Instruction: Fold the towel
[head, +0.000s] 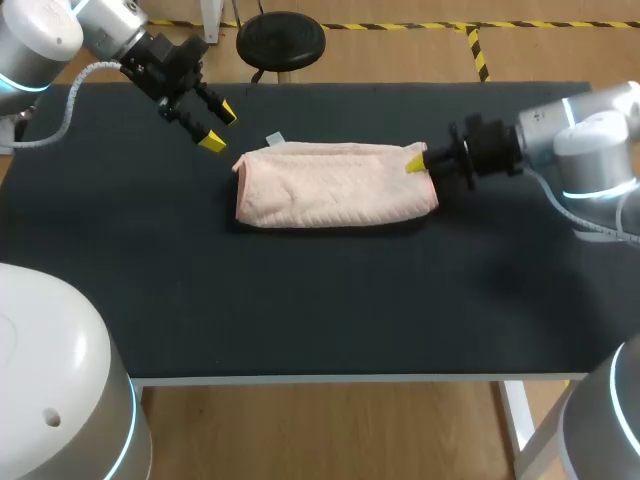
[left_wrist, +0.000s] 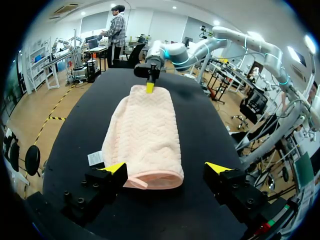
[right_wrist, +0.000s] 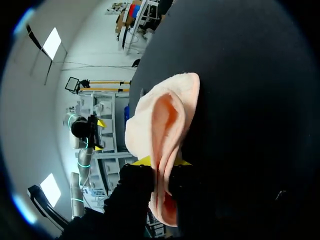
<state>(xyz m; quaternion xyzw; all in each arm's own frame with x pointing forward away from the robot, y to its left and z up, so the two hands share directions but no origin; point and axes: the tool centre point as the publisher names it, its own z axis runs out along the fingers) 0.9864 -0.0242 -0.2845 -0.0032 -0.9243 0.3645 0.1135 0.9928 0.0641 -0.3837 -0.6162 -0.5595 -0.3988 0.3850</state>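
Centrally, one folded pink towel (head: 335, 187); right jaws clamping its end, left jaws wide

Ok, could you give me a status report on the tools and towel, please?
Left tool open, off the towel at its left end. Right tool shut on its right end. Towel folded, lying on the table. White tag by its left corner.

The pale peach towel (head: 335, 187), wavy-quilted, lies folded into a long thick oblong on the black desk (head: 300, 310), lengthwise from left to right. A small white label (head: 275, 139) sticks out at its far left corner; the right end effector (head: 417, 162) pinches its right end.
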